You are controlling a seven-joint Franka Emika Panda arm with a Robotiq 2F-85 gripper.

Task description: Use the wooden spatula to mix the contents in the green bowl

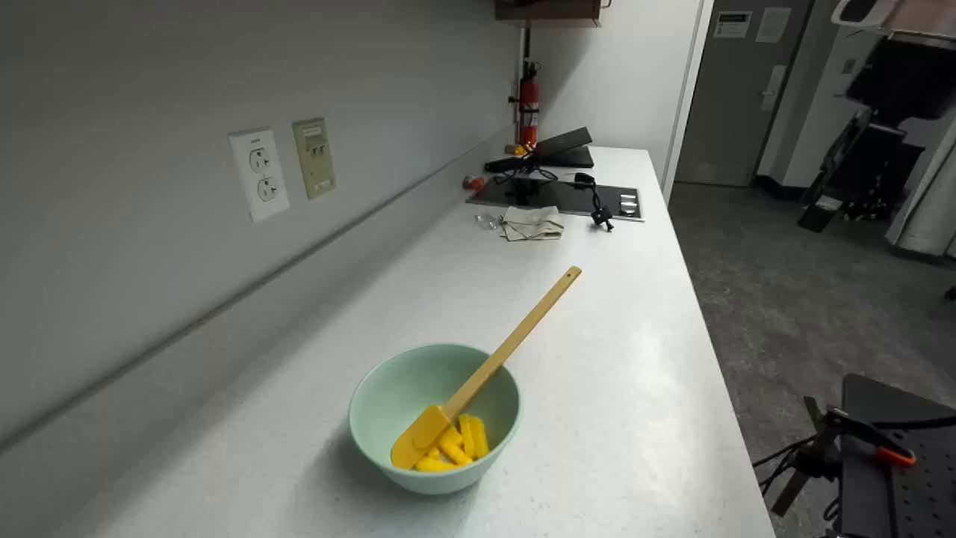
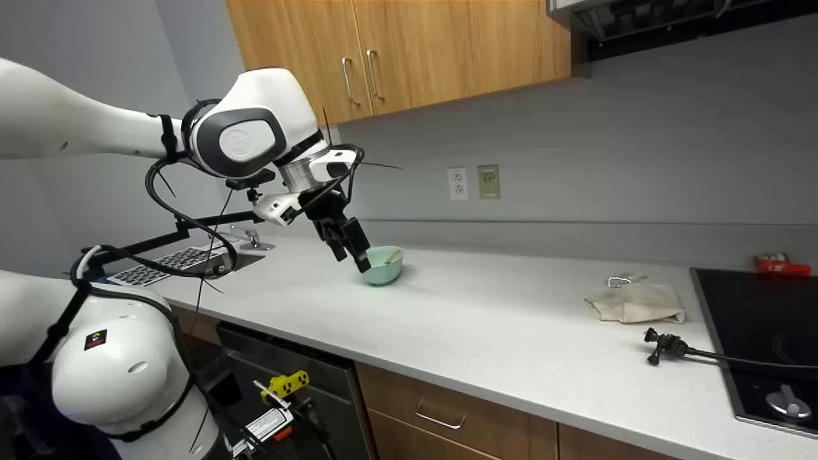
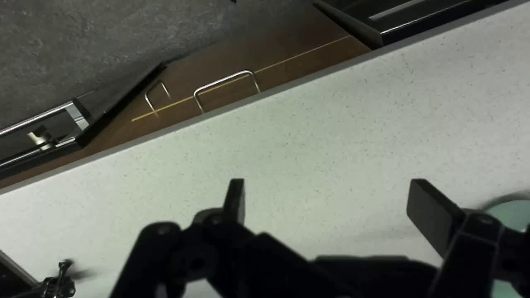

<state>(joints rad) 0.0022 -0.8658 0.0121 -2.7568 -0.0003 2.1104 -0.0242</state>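
Note:
The green bowl [image 1: 373, 396] stands upright on the white counter. It also shows in an exterior view [image 2: 382, 275] and partly at the right edge of the wrist view [image 3: 511, 213]. The wooden spatula [image 1: 515, 340] leans in it, its yellowish blade on the contents and its handle sticking out over the rim. In an exterior view only a bit of the spatula [image 2: 392, 257] shows. The contents [image 1: 453, 448] are bright yellow chunks at the bowl's bottom. My gripper [image 2: 351, 255] is open and empty above the counter, apart from the bowl; its wide-spread fingers show in the wrist view [image 3: 329, 198].
A folded cloth [image 2: 636, 303], a black mount with a cable [image 2: 671, 345] and a black cooktop [image 2: 760, 319] lie along the counter [image 2: 486, 332]. A wall stands behind the bowl, with wooden cabinets [image 2: 447, 51] above. A faucet [image 2: 254, 239] is by the sink.

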